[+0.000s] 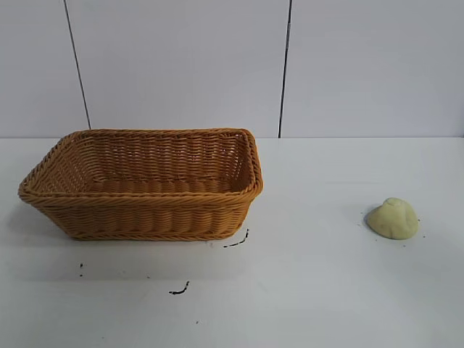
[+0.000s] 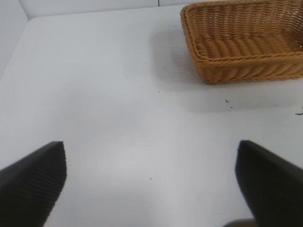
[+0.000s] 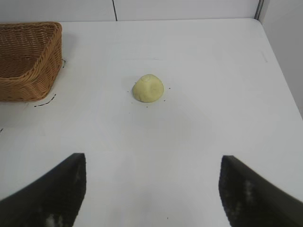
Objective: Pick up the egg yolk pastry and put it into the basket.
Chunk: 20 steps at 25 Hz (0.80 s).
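Observation:
The egg yolk pastry is a small pale yellow dome lying on the white table at the right; it also shows in the right wrist view. The golden-brown wicker basket stands at the left, with nothing visible inside it, and its corner shows in both wrist views. My right gripper is open, some way short of the pastry, with bare table between its fingers. My left gripper is open over bare table, apart from the basket. Neither arm shows in the exterior view.
Small dark marks dot the table in front of the basket. A white panelled wall closes the far side. The table's edge meets a side wall beyond the pastry in the right wrist view.

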### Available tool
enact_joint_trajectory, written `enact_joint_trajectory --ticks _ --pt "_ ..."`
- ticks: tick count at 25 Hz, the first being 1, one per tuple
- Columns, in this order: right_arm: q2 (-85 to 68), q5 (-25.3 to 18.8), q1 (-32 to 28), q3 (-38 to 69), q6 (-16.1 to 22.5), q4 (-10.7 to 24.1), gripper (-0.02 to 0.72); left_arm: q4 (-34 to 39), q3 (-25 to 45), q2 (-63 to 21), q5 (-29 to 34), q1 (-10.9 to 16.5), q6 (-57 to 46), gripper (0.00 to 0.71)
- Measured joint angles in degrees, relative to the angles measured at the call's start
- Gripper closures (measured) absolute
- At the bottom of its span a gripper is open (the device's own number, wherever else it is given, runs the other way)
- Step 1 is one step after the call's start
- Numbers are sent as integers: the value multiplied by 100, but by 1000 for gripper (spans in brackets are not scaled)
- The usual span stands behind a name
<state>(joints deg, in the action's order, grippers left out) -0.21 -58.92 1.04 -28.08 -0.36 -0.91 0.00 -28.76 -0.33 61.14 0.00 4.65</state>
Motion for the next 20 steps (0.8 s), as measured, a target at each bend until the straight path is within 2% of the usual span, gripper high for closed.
enact_joint_trajectory --ticks 13,20 --pt "84 -10 0 -16 0 0 143 0 0 0 0 0 0 14" --pt "1898 -35 0 -715 5 -6 141 0 0 0 0 0 0 14"
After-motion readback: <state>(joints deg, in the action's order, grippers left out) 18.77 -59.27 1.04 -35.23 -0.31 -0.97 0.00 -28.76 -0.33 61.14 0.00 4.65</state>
